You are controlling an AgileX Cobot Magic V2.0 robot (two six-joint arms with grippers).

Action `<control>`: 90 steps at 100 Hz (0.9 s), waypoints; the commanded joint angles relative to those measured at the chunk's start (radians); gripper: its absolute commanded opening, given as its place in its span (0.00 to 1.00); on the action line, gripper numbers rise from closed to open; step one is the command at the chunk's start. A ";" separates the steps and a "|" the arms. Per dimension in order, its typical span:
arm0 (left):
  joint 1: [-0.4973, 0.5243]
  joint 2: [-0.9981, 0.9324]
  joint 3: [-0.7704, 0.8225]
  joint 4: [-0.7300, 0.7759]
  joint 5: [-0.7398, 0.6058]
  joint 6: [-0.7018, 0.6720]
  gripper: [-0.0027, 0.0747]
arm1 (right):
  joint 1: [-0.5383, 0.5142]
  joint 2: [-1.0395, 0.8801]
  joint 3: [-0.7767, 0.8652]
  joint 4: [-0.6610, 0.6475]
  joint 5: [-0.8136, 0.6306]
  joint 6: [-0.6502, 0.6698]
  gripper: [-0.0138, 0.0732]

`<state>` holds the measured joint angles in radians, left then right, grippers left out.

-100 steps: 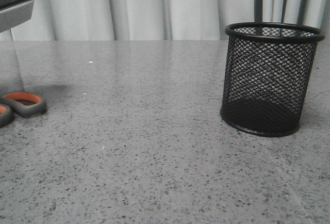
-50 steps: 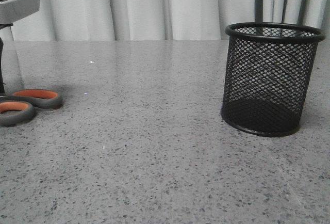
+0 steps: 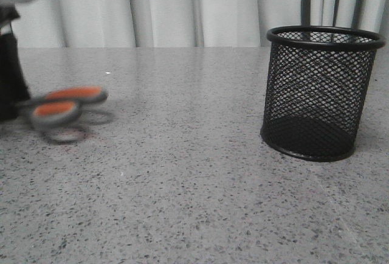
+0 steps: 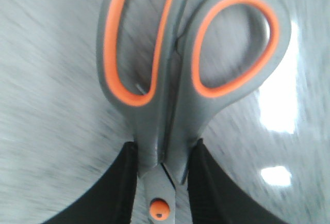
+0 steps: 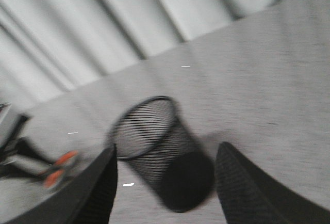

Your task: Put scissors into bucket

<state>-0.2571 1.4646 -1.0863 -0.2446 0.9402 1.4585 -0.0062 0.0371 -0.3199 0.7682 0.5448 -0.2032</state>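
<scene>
Grey speckled table (image 3: 194, 191) lies bare between the bucket (image 3: 319, 93) and the scissors (image 4: 175, 79), clamped by the left gripper (image 4: 161, 182) above it; the right gripper (image 5: 165, 182) stands wide open, holding nothing.

No words, numbers, labels or brand marks can be read anywhere in these views. The scissors (image 4: 175, 79) and the bucket (image 3: 319, 93) carry no legible print

You face a grey speckled stone-look tabletop (image 3: 194, 203) that fills the lower view. Behind its far edge hangs a pale grey-white pleated curtain (image 3: 182, 8), with darker folds toward the right. Bright light reflections (image 4: 278, 100) show on the glossy surface.
</scene>
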 commanded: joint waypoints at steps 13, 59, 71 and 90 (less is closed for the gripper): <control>-0.128 -0.199 -0.025 -0.089 -0.150 -0.014 0.05 | 0.000 0.042 -0.118 0.469 0.081 -0.340 0.59; -0.573 -0.388 -0.025 -0.087 -0.369 -0.016 0.05 | 0.000 0.387 -0.397 0.487 0.293 -0.342 0.60; -0.614 -0.388 -0.025 -0.087 -0.387 -0.017 0.05 | 0.000 0.437 -0.407 0.498 0.359 -0.342 0.60; -0.620 -0.386 -0.025 -0.087 -0.474 -0.060 0.05 | 0.000 0.447 -0.407 0.509 0.363 -0.342 0.60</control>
<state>-0.8689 1.0966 -1.0818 -0.3021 0.5881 1.4293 -0.0062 0.4665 -0.6938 1.2139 0.9320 -0.5286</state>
